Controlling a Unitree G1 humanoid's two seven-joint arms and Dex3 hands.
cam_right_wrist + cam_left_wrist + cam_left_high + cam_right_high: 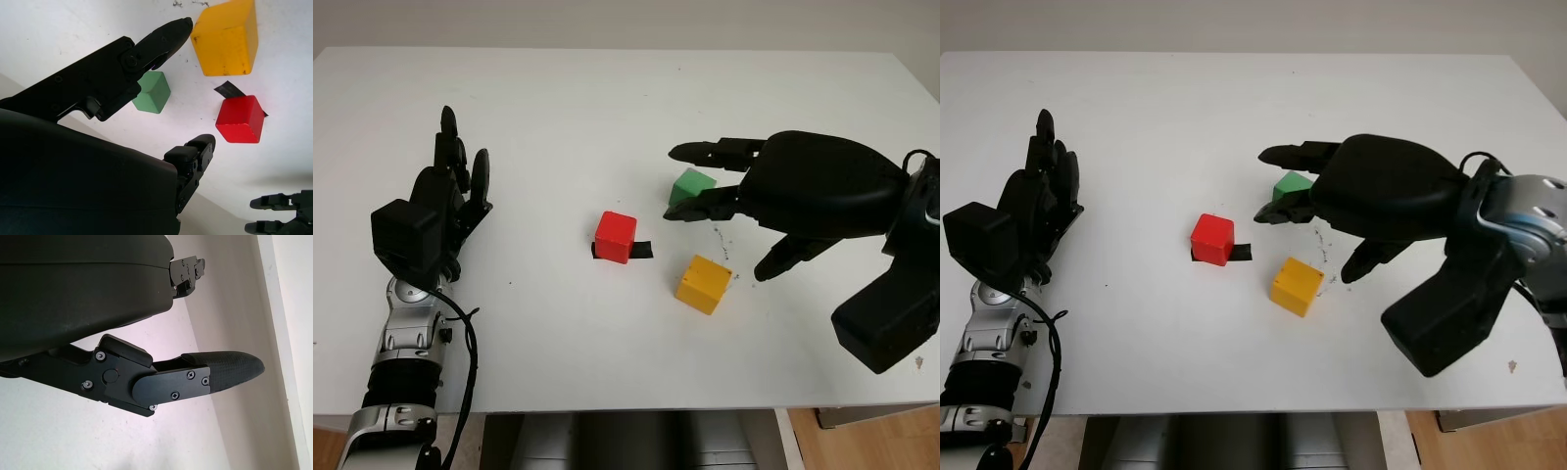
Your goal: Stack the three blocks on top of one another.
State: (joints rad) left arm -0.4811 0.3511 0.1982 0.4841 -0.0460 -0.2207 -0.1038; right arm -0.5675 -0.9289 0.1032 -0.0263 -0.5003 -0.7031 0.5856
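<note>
Three blocks lie apart on the white table. The red block sits in the middle beside a black tape mark. To its right and nearer me is the yellow block. Farther back lies the green block, partly covered by my right hand. That hand is open and hovers over it with fingers on either side; no grip shows. In the right wrist view the green block lies just behind one finger, clear of the yellow block and the red block. My left hand is open at the far left.
The table's front edge runs close below the arms, and the floor shows beyond it. Bare white surface lies between the left hand and the red block. A few small dark specks mark the table near the yellow block.
</note>
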